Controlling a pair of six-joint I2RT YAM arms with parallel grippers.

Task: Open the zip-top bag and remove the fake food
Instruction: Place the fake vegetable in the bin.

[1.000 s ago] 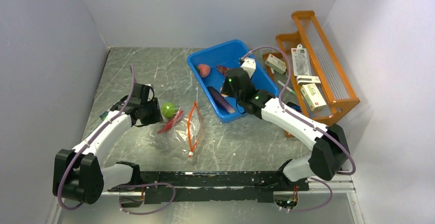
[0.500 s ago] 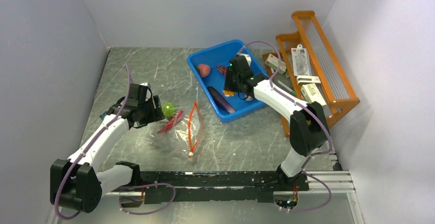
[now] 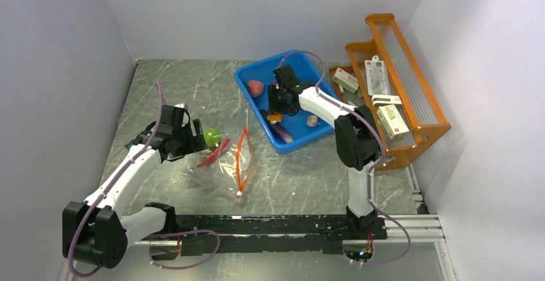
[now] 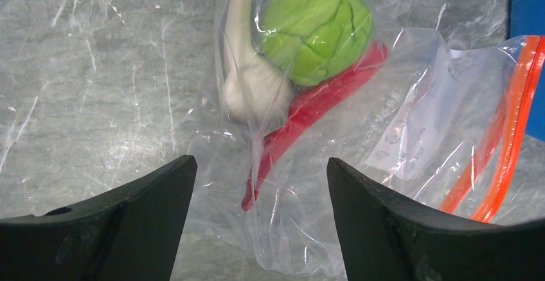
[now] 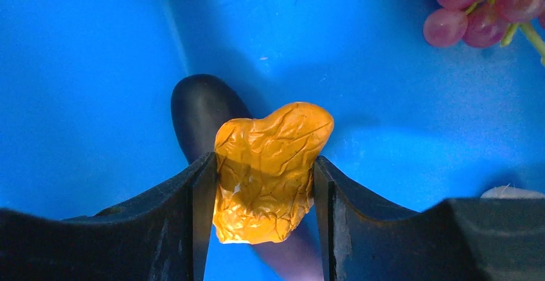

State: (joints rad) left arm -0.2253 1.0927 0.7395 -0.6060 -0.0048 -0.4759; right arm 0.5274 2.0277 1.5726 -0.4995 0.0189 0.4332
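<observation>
The zip-top bag [image 3: 232,160] lies on the table with its red-orange zip strip [image 3: 243,155] to the right. In the left wrist view the bag [image 4: 392,133] holds a green ball [image 4: 316,27], a white bulb [image 4: 247,81] and a red pepper [image 4: 308,107]. My left gripper [image 4: 260,184] is open, just short of the bag's closed end; it also shows in the top view [image 3: 193,141]. My right gripper [image 5: 263,184] is shut on an orange piece [image 5: 270,165] above the purple eggplant [image 5: 199,110] inside the blue bin [image 5: 96,69]. Dark red grapes [image 5: 475,4] lie beyond.
The blue bin [image 3: 324,104] stands at the back centre and also holds a pink-red peach [image 3: 256,88] and a beige bulb [image 3: 313,121]. An orange wooden rack [image 3: 421,98] with small boxes stands along the right wall. Grey walls close in the table.
My right gripper has come down into the bin with the orange piece, to above the eggplant. My left gripper has edged closer to the bag.
</observation>
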